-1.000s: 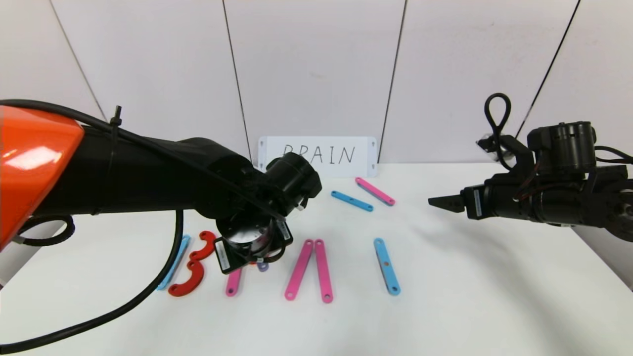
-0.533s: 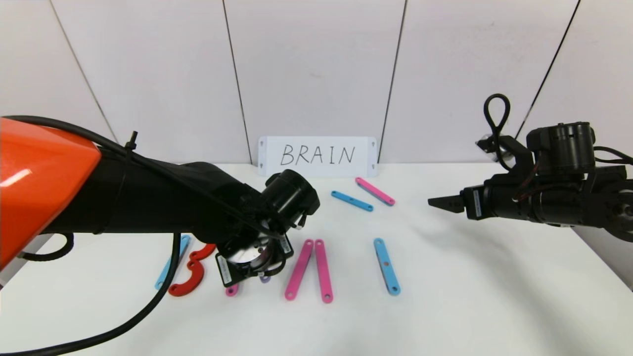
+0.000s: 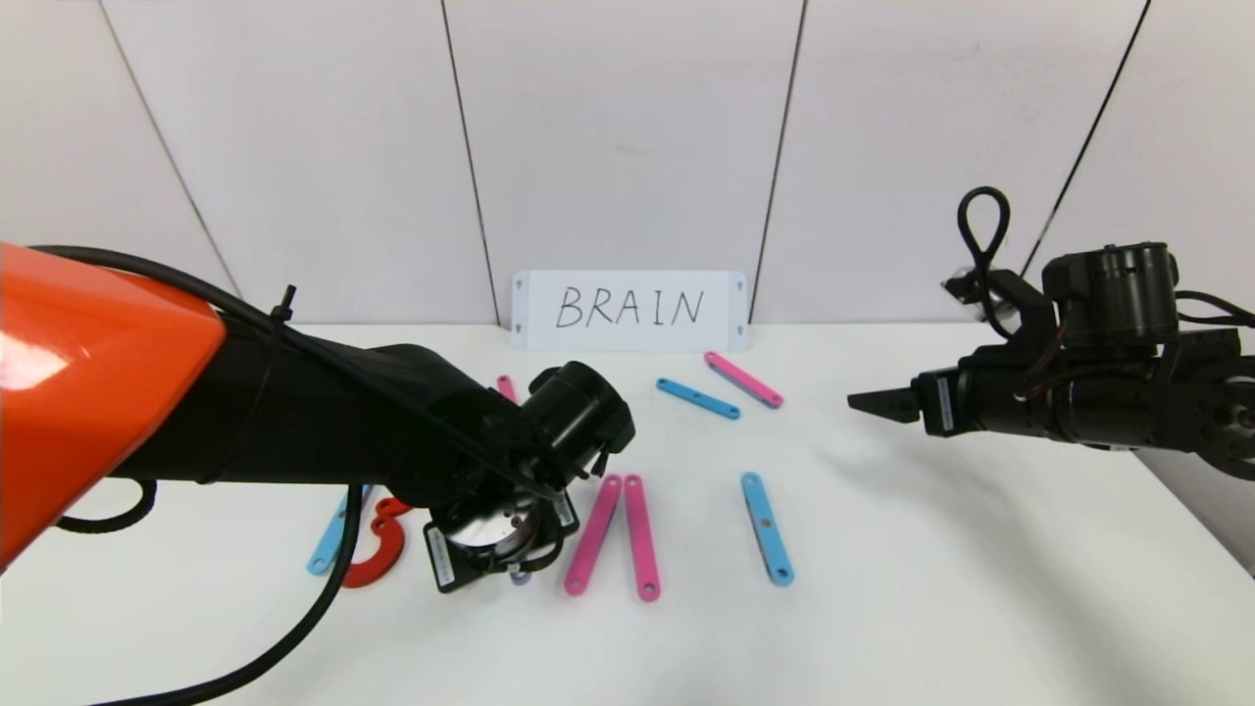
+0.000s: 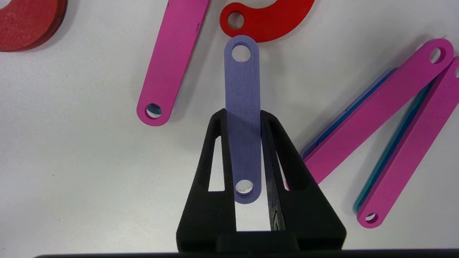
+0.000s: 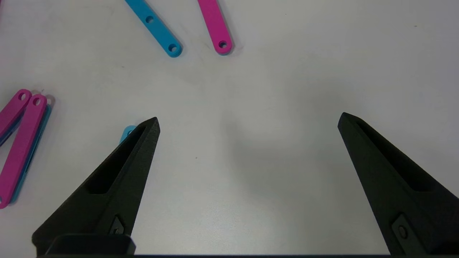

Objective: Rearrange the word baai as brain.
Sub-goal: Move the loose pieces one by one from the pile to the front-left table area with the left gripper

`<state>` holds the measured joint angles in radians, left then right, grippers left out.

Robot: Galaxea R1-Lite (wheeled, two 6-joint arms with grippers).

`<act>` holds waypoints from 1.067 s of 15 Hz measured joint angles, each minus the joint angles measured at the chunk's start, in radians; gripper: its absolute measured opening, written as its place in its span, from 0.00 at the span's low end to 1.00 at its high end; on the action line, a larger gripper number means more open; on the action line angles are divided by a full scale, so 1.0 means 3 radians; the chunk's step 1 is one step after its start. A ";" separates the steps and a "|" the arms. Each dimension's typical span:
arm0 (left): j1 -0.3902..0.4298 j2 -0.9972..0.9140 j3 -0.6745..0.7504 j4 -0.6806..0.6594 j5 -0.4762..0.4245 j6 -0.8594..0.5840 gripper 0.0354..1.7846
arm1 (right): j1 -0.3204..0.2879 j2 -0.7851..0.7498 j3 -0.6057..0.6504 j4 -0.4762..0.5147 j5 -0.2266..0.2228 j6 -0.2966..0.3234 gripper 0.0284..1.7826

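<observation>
The letters lie flat on the white table (image 3: 882, 588). My left gripper (image 4: 243, 113) points down at the second letter, shut on the long edges of a purple bar (image 4: 242, 118); the bar's near tip shows under the gripper (image 3: 520, 577). A pink bar (image 4: 172, 61) and a red curve (image 4: 272, 19) lie beside the purple bar's far end. The B's blue bar (image 3: 328, 544) and red curves (image 3: 377, 554) lie left of it. The pink A (image 3: 618, 534) and the blue I (image 3: 767, 528) lie to its right. My right gripper (image 3: 873, 402) hovers open and empty (image 5: 249, 120).
A white card (image 3: 629, 310) with handwritten BRAIN stands against the back wall. A loose blue bar (image 3: 697, 398) and pink bar (image 3: 744, 378) lie in front of it. Another pink bar end (image 3: 505, 385) shows behind my left arm.
My left arm has come down and toward the table's front, uncovering the card. The purple bar's tip has shifted toward the front with the gripper. The right arm has not moved.
</observation>
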<state>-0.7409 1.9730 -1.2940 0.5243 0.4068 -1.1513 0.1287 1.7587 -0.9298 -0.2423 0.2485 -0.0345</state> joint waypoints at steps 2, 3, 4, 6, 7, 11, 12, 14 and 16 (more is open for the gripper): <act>0.0000 0.0009 0.0014 -0.0001 -0.0006 0.0000 0.14 | 0.0000 0.0000 0.0000 0.0000 -0.0001 0.0000 0.98; 0.0000 0.0014 0.0023 -0.0003 -0.0009 0.0000 0.14 | 0.0000 0.0000 0.0000 0.0000 0.0000 -0.0001 0.98; 0.0000 0.0021 0.0035 -0.0004 -0.0013 -0.0006 0.14 | 0.0000 0.0000 0.0000 0.0000 0.0000 0.0000 0.98; 0.0001 0.0038 0.0048 -0.0004 -0.0030 -0.0038 0.14 | -0.0001 0.0000 0.0000 0.0000 0.0000 0.0000 0.98; 0.0000 0.0048 0.0051 -0.0004 -0.0035 -0.0041 0.14 | 0.0000 0.0000 0.0000 0.0000 0.0000 0.0000 0.98; 0.0004 0.0087 0.0055 -0.0004 -0.0041 -0.0041 0.14 | -0.0001 0.0002 0.0000 0.0000 0.0000 -0.0001 0.98; 0.0004 0.0093 0.0057 0.0000 -0.0041 -0.0043 0.14 | -0.0001 0.0002 0.0000 0.0000 0.0000 -0.0001 0.98; 0.0005 0.0099 0.0066 0.0000 -0.0045 -0.0041 0.14 | 0.0000 0.0004 0.0000 0.0000 0.0000 -0.0001 0.98; 0.0005 0.0104 0.0083 0.0001 -0.0056 -0.0040 0.14 | 0.0002 0.0005 0.0000 0.0000 0.0000 -0.0001 0.98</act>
<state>-0.7394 2.0043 -1.2691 0.5247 0.3900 -1.1632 0.1294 1.7602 -0.9298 -0.2423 0.2485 -0.0349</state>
